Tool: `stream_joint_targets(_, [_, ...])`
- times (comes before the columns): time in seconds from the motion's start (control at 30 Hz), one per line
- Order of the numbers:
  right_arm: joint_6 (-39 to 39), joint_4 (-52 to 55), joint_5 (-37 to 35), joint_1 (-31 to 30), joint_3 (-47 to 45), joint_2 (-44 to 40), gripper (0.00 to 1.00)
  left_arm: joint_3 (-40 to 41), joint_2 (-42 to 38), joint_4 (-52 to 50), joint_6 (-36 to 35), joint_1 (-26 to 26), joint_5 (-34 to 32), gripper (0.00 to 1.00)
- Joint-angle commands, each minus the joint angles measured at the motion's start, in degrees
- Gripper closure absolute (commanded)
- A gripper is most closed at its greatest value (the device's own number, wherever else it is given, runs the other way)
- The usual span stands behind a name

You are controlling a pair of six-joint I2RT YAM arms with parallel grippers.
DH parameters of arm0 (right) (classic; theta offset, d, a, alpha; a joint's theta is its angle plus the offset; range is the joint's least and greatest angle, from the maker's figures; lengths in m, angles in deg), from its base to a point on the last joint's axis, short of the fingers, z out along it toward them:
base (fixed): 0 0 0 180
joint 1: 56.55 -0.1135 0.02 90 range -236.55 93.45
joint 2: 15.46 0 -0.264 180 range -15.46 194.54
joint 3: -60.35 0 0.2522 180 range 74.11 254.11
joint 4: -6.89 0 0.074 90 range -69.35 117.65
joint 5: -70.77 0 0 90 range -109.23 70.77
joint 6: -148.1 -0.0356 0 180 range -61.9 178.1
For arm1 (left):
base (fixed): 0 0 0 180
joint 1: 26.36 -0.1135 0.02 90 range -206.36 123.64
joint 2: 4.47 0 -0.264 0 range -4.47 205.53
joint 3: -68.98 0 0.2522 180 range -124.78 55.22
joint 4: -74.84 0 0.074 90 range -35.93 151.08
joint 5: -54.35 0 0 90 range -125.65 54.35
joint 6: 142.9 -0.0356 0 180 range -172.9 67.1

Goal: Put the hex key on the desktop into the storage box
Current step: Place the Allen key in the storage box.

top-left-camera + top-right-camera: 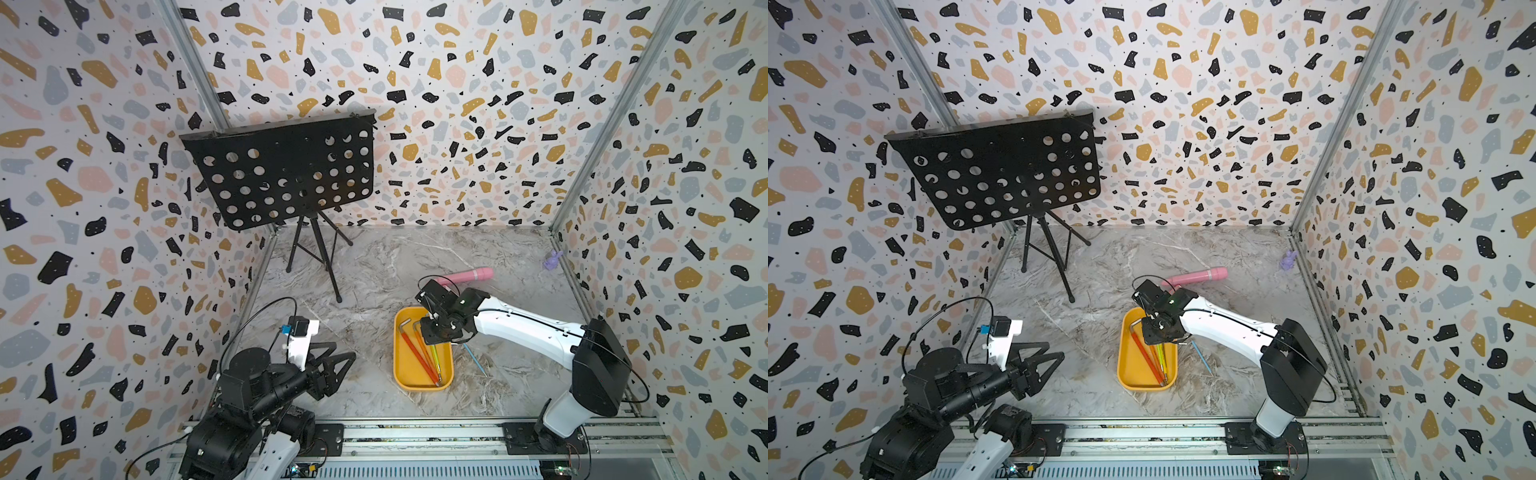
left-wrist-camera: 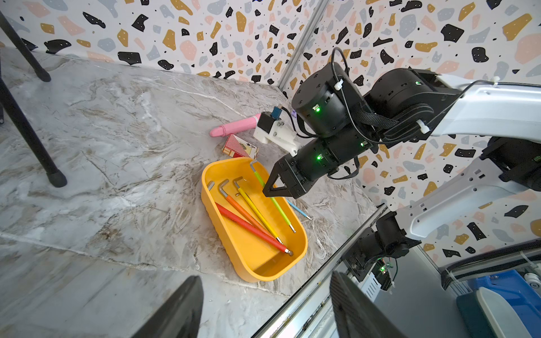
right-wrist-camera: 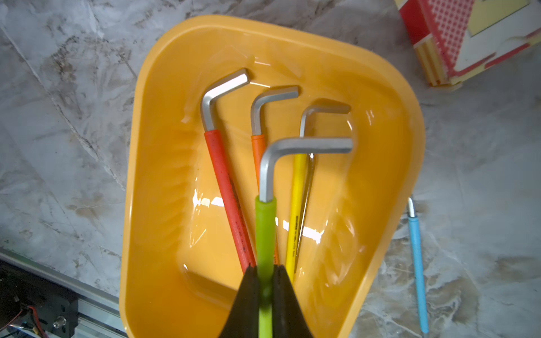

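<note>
Walls (image 1: pixel 457 83): white sheet printed with terrazzo blotches in black, ochre, pink and grey-blue. Silver aluminium corner posts (image 1: pixel 195 70). Black perforated metal music stand (image 1: pixel 282 174) on tripod, back left, feet on the grey-and-white marble-patterned desktop (image 1: pixel 374 266). Light even.

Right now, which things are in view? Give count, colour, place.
desktop: one, grey marble, below
box: one, yellow-orange, on desktop
red key: one, red, in box
orange key: one, orange, in box
yellow key: one, yellow, in box
green key: one, green, over box
blue key: one, blue, beside box
card box: one, red-patterned, behind box
cylinder: one, pink, behind box
figure: one, purple, far corner
music stand: one, black, far left
left gripper: one, black, open, near side
right gripper: one, black, shut on green key
</note>
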Motion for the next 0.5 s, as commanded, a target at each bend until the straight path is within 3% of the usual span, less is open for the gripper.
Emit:
stream_joint_targets(0.0, [0.55, -0.48, 1.00, -0.26, -0.38, 1.06, 1.00, 0.42, -0.10, 2.77, -0.71, -0.27, 0.20, 0.28])
stream_joint_targets(0.47, [1.87, -1.01, 0.62, -0.23, 0.15, 7.41, 1.00, 0.48, -0.03, 2.78, -0.70, -0.37, 0.31, 0.28])
